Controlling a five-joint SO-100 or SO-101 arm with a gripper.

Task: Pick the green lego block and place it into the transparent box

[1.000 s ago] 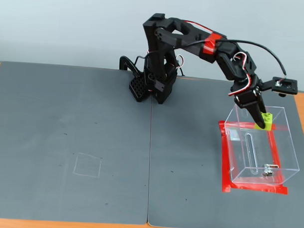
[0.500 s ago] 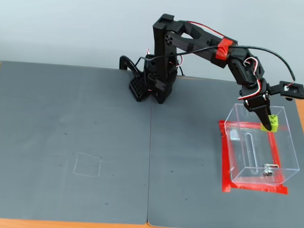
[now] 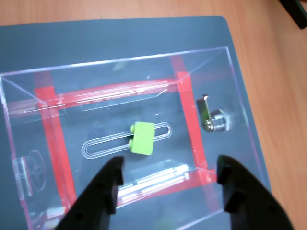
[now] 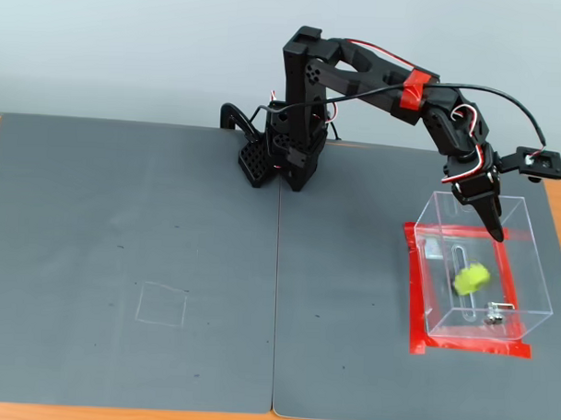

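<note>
The small lime-green plastic lego block [image 4: 471, 278] appears blurred, below the black jaws, apart from them. It sits inside the clear plastic box [image 4: 533, 274].

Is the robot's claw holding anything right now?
No, nothing. The gripper is open and empty above the box. The green block is loose inside the box, below the fingers, touching neither one.

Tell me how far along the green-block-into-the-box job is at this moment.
Nearly finished. The hand is open and empty above the clear box. The green block is inside the box's walls, blurred in the fixed view, so it looks to be falling or only just landing. The wrist view shows the block apart from both fingers. Left: the block settling on the floor and the arm pulling away.
</note>
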